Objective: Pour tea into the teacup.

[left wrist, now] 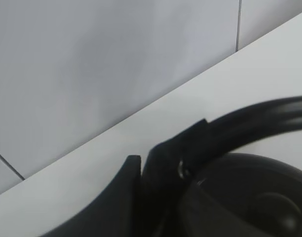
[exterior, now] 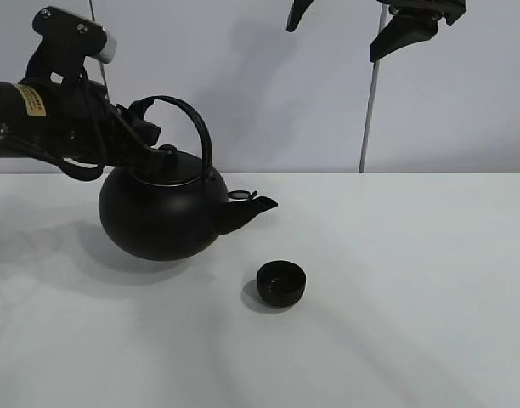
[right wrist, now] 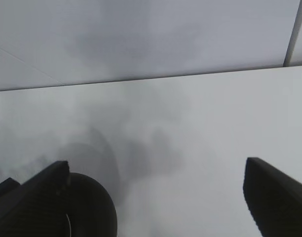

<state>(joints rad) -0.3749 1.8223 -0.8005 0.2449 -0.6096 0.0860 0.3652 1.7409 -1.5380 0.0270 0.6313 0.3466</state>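
Note:
The big black kettle (exterior: 162,212) hangs from my left gripper (exterior: 144,126), which is shut on the left base of its arched handle (left wrist: 249,118). It seems held just above the table and is tipped a little, with its spout (exterior: 251,206) pointing right. The small matte-black teacup (exterior: 282,282) stands on the table in front of and below the spout, apart from it. No stream of tea shows. My right gripper (exterior: 331,42) is open and empty, raised high at the back right. Its two fingers (right wrist: 274,192) stand wide apart in the right wrist view.
The white table (exterior: 413,297) runs back to a grey wall (exterior: 285,102) with a vertical seam (exterior: 368,119). A dark rounded shape (right wrist: 92,207) beside one right finger may be the kettle. The kettle's shadow (exterior: 65,246) lies on the table to its left.

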